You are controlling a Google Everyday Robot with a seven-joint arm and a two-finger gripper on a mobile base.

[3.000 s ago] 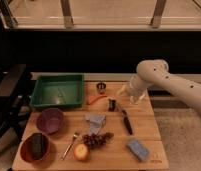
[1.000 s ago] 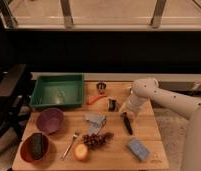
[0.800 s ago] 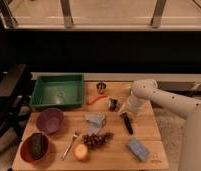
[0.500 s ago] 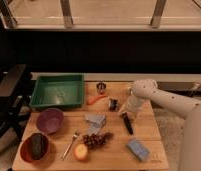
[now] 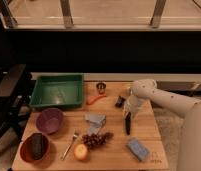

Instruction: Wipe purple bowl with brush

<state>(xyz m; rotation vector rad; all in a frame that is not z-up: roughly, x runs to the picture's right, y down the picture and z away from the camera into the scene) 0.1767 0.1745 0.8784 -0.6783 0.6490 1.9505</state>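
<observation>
Brush (image 5: pixel 127 125): slim, black and straight-handled. It lies flat on the wooden worktop (image 5: pixel 116 153), well to the right of the green plastic tray (image 5: pixel 59 93). Its long axis runs near-to-far, and the far end meets the tool (image 5: pixel 126 107). You can see the tool pinched together on that end of the handle. The purple bowl (image 5: pixel 49 120), round, shallow and matte, sits upright just in front of the tray's left half.

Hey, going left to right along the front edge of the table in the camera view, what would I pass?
orange-brown bowl → silver utensil → orange fruit → grapes → blue sponge. The gripper sits farther back on the right, shut on the brush handle.
</observation>
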